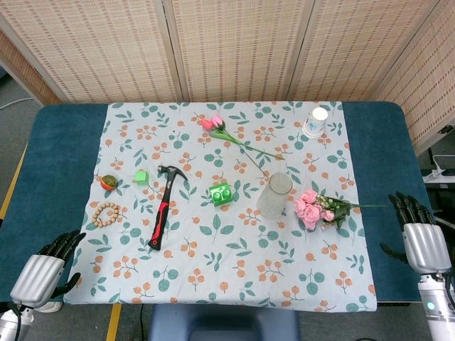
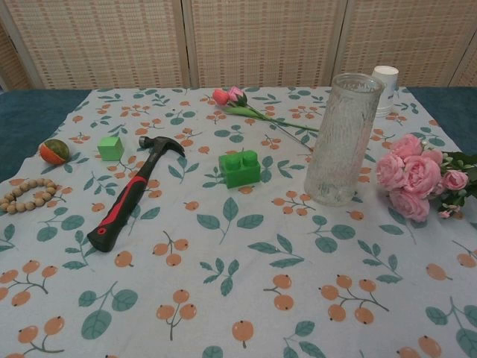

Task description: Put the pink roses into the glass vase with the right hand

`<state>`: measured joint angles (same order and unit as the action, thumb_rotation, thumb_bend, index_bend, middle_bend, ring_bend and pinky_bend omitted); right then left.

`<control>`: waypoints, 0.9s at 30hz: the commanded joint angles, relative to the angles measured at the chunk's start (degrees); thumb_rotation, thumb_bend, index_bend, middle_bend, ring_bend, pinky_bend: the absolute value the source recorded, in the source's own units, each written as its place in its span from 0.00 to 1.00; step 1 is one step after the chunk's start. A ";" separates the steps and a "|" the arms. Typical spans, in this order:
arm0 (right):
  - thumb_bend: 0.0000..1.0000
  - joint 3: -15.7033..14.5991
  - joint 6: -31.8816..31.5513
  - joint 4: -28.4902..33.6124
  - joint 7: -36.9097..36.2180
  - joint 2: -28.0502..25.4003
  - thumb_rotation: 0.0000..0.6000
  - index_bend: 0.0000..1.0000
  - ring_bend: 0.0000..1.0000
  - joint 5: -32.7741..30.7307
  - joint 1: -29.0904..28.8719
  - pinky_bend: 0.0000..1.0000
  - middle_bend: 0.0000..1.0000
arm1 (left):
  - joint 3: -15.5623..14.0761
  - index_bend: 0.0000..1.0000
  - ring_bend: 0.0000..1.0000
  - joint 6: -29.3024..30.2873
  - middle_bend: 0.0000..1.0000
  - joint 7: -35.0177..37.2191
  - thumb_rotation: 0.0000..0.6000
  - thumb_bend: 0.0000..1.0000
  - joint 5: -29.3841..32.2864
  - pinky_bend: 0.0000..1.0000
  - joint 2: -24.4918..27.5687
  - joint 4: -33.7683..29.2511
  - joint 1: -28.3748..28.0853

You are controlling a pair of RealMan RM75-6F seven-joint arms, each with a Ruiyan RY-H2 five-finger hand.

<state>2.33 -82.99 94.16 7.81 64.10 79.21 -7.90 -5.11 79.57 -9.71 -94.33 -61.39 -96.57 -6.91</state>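
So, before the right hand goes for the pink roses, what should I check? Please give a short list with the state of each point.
1. Right hand holds nothing, fingers apart: ok.
2. Pink roses lie free on the cloth, right of the glass vase: ok.
3. Vase upright, mouth uncovered: ok.
4. Roses touching the vase: apart, ok.
5. Stems point toward the right hand: ok.
6. Left hand rests at the table's near left corner, away from the vase: ok.

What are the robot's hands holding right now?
Nothing. The left hand and the right hand sit empty near the table's front corners. The pink roses lie on the cloth beside the glass vase.
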 commanded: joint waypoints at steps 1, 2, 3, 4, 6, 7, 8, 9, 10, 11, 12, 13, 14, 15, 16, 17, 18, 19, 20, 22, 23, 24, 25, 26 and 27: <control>0.06 -0.32 0.50 0.15 -0.39 -0.22 1.00 0.00 0.00 0.47 0.19 0.13 0.03 | -0.02 0.06 0.12 0.05 0.07 -0.18 1.00 0.33 -0.26 0.34 -0.10 0.04 -0.04; 0.06 -0.37 0.59 0.19 -0.57 -0.36 1.00 0.00 0.00 0.62 0.25 0.13 0.03 | -0.05 0.06 0.12 -0.01 0.07 -0.28 1.00 0.33 -0.33 0.34 -0.15 0.05 -0.07; 0.06 -0.45 0.71 0.32 -0.81 -0.60 1.00 0.00 0.00 0.75 0.37 0.13 0.03 | -0.10 0.06 0.12 -0.08 0.07 -0.45 1.00 0.33 -0.39 0.34 -0.17 0.01 -0.08; 0.06 -0.49 0.81 0.49 -1.04 -0.79 1.00 0.00 0.00 0.82 0.46 0.13 0.03 | -0.13 0.06 0.12 -0.09 0.07 -0.54 1.00 0.33 -0.40 0.34 -0.16 -0.03 -0.08; 0.06 -0.42 0.97 0.79 -1.66 -1.10 1.00 0.00 0.00 0.95 0.57 0.13 0.03 | -0.11 0.06 0.12 -0.03 0.07 -0.52 1.00 0.33 -0.38 0.34 -0.13 -0.18 -0.05; 0.06 -0.36 1.05 0.83 -1.89 -1.16 1.00 0.00 0.00 0.99 0.58 0.13 0.03 | -0.04 0.06 0.12 0.06 0.07 -0.39 1.00 0.33 -0.37 0.34 -0.14 -0.21 -0.06; 0.06 -0.28 1.12 0.80 -2.02 -1.16 1.00 0.00 0.00 1.03 0.58 0.13 0.03 | 0.01 0.06 0.12 0.11 0.07 -0.24 1.00 0.33 -0.35 0.34 -0.17 -0.15 -0.07; 0.06 -0.17 1.19 0.70 -1.95 -1.09 1.00 0.00 0.00 1.01 0.58 0.13 0.04 | 0.00 0.06 0.12 0.03 0.07 -0.10 1.00 0.33 -0.34 0.34 -0.19 0.03 -0.11; 0.06 -0.04 1.17 0.61 -1.75 -0.93 1.00 0.00 0.00 0.95 0.57 0.13 0.04 | -0.03 0.06 0.12 -0.07 0.07 0.07 1.00 0.33 -0.30 0.34 -0.21 0.18 -0.13; 0.06 0.13 1.02 0.41 -1.49 -0.65 1.00 0.00 0.00 0.97 0.57 0.14 0.06 | -0.09 0.06 0.12 -0.23 0.07 0.31 1.00 0.33 -0.19 0.34 -0.20 0.27 -0.15; 0.06 0.50 0.43 -0.17 -0.99 -0.02 1.00 0.00 0.01 1.19 0.55 0.16 0.10 | -0.19 0.06 0.12 -0.50 0.07 0.65 1.00 0.33 -0.03 0.34 -0.08 0.31 -0.18; 0.06 0.87 -0.22 -0.83 -0.67 0.68 1.00 0.00 0.05 1.45 0.54 0.20 0.18 | -0.22 0.06 0.12 -0.59 0.07 0.86 1.00 0.33 0.09 0.34 0.04 0.30 -0.18; 0.06 1.32 -0.98 -1.70 -0.40 1.54 1.00 0.00 0.11 1.79 0.49 0.26 0.25 | -0.20 0.06 0.12 -0.54 0.07 1.00 1.00 0.33 0.21 0.34 0.16 0.23 -0.15; 0.06 1.84 -1.76 -2.86 -0.12 2.54 1.00 0.01 0.22 2.18 0.34 0.36 0.35 | -0.12 0.06 0.12 -0.37 0.07 1.05 1.00 0.33 0.28 0.34 0.27 0.13 -0.09; 0.06 2.57 -2.46 -4.59 0.03 3.98 1.00 0.03 0.34 2.56 -0.02 0.48 0.46 | -0.03 0.06 0.12 -0.06 0.07 0.96 1.00 0.33 0.31 0.34 0.39 -0.02 0.02; 0.06 3.02 -2.31 -5.86 -0.14 4.98 1.00 0.05 0.44 2.81 -0.57 0.59 0.56 | 0.03 0.06 0.12 0.26 0.07 0.85 1.00 0.33 0.24 0.34 0.49 -0.19 0.11; 0.06 3.31 -1.08 -7.27 -0.32 5.78 1.00 0.07 0.50 3.08 -1.59 0.66 0.61 | 0.08 0.06 0.12 0.63 0.07 0.79 1.00 0.33 0.13 0.34 0.54 -0.45 0.25; 0.06 3.45 0.60 -7.89 -0.34 5.94 1.00 0.08 0.55 2.95 -2.56 0.72 0.66 | 0.03 0.06 0.12 0.77 0.07 0.80 1.00 0.33 -0.01 0.34 0.58 -0.62 0.31; 0.06 3.63 2.71 -8.09 -0.12 5.80 1.00 0.08 0.56 2.52 -3.63 0.74 0.68 | -0.07 0.06 0.12 0.81 0.07 0.80 1.00 0.33 -0.17 0.34 0.65 -0.73 0.34; 0.06 4.17 8.43 -7.60 1.20 4.82 1.00 0.07 0.58 0.93 -6.50 0.76 0.70 | -0.17 0.06 0.12 0.73 0.07 0.50 1.00 0.33 -0.34 0.34 0.72 -0.75 0.33; 0.06 4.54 10.68 -7.42 1.97 4.50 1.00 0.07 0.58 0.13 -7.74 0.76 0.71 | -0.15 0.06 0.12 0.66 0.07 0.35 1.00 0.33 -0.30 0.34 0.66 -0.71 0.31; 0.05 5.07 13.36 -7.43 3.22 4.37 1.00 0.06 0.59 -1.05 -9.31 0.76 0.71 | -0.11 0.06 0.12 0.58 0.07 0.31 1.00 0.33 -0.19 0.34 0.60 -0.68 0.30; 0.05 5.46 15.19 -7.61 4.28 4.49 1.00 0.05 0.59 -2.07 -10.40 0.77 0.71 | -0.09 0.06 0.12 0.52 0.07 0.37 1.00 0.33 -0.11 0.34 0.58 -0.68 0.28; 0.04 5.83 16.95 -7.84 5.33 4.76 1.00 0.03 0.59 -3.21 -11.43 0.77 0.71 | -0.06 0.06 0.12 0.47 0.07 0.42 1.00 0.33 -0.04 0.34 0.57 -0.66 0.27; 0.03 6.29 19.02 -8.18 6.65 5.24 1.00 0.02 0.59 -4.92 -12.60 0.77 0.71 | -0.02 0.06 0.12 0.43 0.07 0.43 1.00 0.33 0.05 0.34 0.57 -0.60 0.26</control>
<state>6.90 -70.26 86.45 10.78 68.90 78.34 -16.11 -5.14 80.02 -9.30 -94.29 -60.81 -97.19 -6.65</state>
